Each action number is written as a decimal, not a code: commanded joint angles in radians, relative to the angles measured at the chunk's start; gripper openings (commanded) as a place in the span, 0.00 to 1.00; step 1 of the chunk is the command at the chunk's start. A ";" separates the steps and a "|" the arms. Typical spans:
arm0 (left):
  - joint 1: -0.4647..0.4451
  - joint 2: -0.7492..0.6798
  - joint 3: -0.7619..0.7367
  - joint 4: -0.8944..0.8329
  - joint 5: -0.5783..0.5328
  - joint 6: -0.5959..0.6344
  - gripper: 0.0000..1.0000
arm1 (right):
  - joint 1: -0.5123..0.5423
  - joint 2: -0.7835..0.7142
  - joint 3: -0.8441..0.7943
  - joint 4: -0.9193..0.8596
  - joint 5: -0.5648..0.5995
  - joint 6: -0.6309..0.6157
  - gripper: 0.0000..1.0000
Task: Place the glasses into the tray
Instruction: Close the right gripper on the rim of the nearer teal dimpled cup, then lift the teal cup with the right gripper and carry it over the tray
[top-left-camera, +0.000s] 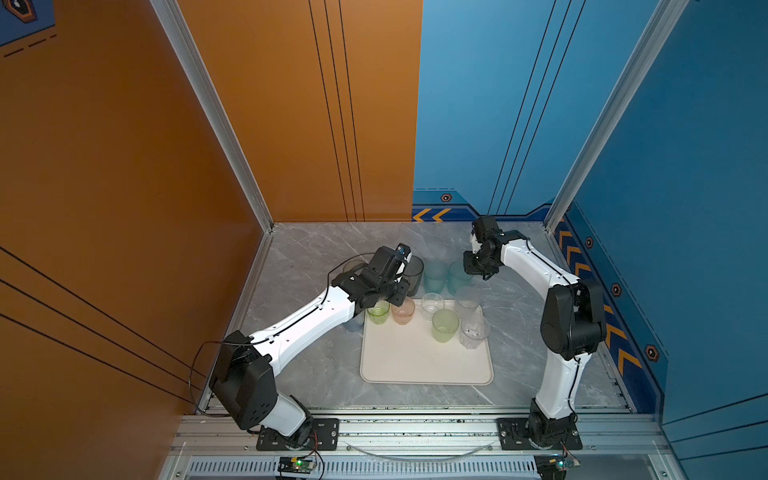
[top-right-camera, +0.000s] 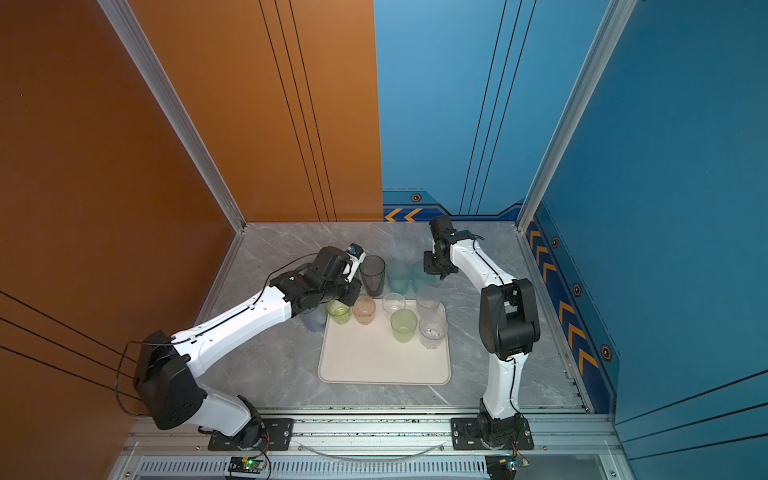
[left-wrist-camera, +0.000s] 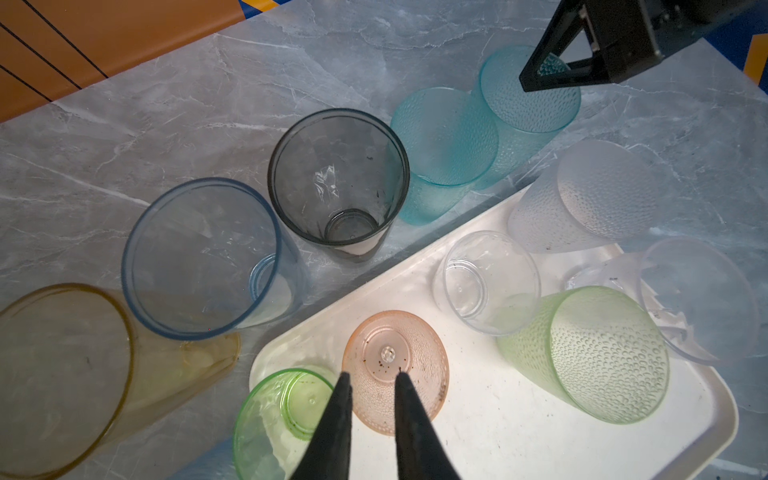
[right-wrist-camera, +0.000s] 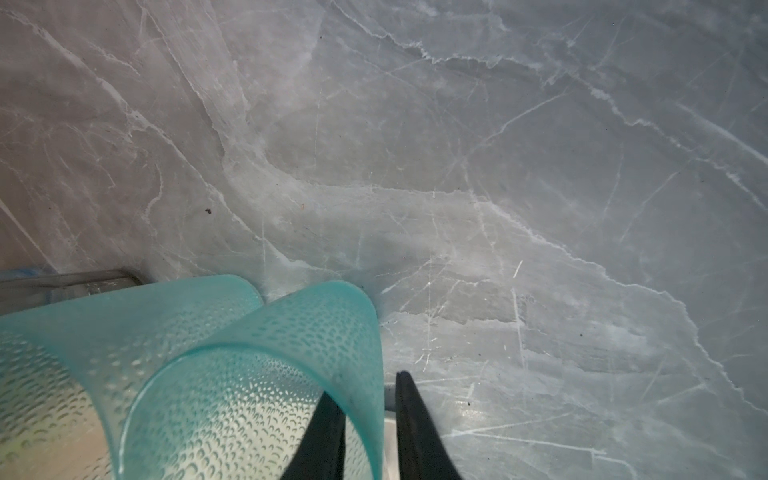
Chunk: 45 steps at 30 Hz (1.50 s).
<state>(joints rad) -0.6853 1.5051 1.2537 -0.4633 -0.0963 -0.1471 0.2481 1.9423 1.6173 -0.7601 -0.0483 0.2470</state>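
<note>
The cream tray (top-left-camera: 415, 361) holds several glasses along its far side, among them a pink one (left-wrist-camera: 395, 345), a small green one (left-wrist-camera: 286, 407), a tall green one (left-wrist-camera: 594, 353) and clear ones (left-wrist-camera: 486, 282). My left gripper (left-wrist-camera: 372, 374) hovers over the pink glass, jaws narrowly apart and holding nothing. Behind the tray, on the table, stand yellow (left-wrist-camera: 62, 374), blue (left-wrist-camera: 199, 253), grey (left-wrist-camera: 336, 174) and two teal glasses (left-wrist-camera: 444, 141). My right gripper (right-wrist-camera: 365, 384) straddles the wall of the right-hand teal glass (right-wrist-camera: 270, 374), one finger inside and one outside. A sliver of gap shows beside the outer finger.
The grey marble table (top-left-camera: 316, 270) is boxed in by an orange wall (top-left-camera: 124, 208) on the left and a blue wall (top-left-camera: 685, 208) on the right. An aluminium rail (top-left-camera: 415, 428) runs along the front edge. A frosted clear glass (left-wrist-camera: 598, 195) stands at the tray's far right corner.
</note>
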 joint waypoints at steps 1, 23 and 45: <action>0.012 -0.022 -0.017 0.013 0.025 0.000 0.21 | 0.007 0.012 0.028 -0.037 0.034 -0.016 0.19; 0.015 -0.060 -0.042 0.012 0.020 -0.006 0.21 | 0.009 -0.119 -0.054 0.007 0.160 -0.030 0.00; 0.053 -0.235 -0.125 -0.030 -0.033 -0.040 0.21 | 0.162 -0.760 -0.241 -0.011 0.072 -0.106 0.00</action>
<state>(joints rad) -0.6460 1.3033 1.1450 -0.4644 -0.1055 -0.1734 0.3378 1.2259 1.3705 -0.6987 0.0620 0.1894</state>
